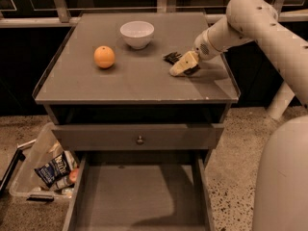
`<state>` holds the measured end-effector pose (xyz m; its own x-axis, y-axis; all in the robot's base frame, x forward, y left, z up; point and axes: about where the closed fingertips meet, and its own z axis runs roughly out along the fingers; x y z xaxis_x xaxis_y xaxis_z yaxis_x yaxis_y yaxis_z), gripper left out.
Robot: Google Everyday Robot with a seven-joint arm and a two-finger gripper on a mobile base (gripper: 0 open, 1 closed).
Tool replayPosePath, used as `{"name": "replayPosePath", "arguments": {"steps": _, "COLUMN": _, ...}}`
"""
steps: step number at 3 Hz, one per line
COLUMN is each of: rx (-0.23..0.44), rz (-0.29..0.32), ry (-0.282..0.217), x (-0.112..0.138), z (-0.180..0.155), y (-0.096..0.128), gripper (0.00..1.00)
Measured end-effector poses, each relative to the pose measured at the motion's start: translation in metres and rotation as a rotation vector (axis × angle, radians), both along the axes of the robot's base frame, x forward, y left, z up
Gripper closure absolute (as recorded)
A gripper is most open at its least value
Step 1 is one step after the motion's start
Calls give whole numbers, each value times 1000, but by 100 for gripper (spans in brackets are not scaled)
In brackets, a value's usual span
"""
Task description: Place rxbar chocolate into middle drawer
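Observation:
The rxbar chocolate [171,57], a small flat black bar, lies on the right part of the cabinet top [134,81]. My gripper [183,65] is down over the bar's middle, covering part of it, and the arm reaches in from the right. The middle drawer [139,196] stands pulled out below the front of the cabinet, with a bare grey floor and low side walls.
A white bowl [137,33] and an orange [104,57] sit on the cabinet top, left of the bar. A closed drawer front with a round knob [140,139] is above the open drawer. A clear bin with snack bags [43,170] stands on the floor at left.

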<state>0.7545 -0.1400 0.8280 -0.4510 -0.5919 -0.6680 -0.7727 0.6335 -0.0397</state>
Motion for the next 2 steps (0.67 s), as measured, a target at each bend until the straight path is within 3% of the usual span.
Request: {"name": "replayPosePath", "arguments": {"steps": 2, "rx": 0, "rz": 0, "ry": 0, "x": 0, "z": 0, "y": 0, "gripper": 65}}
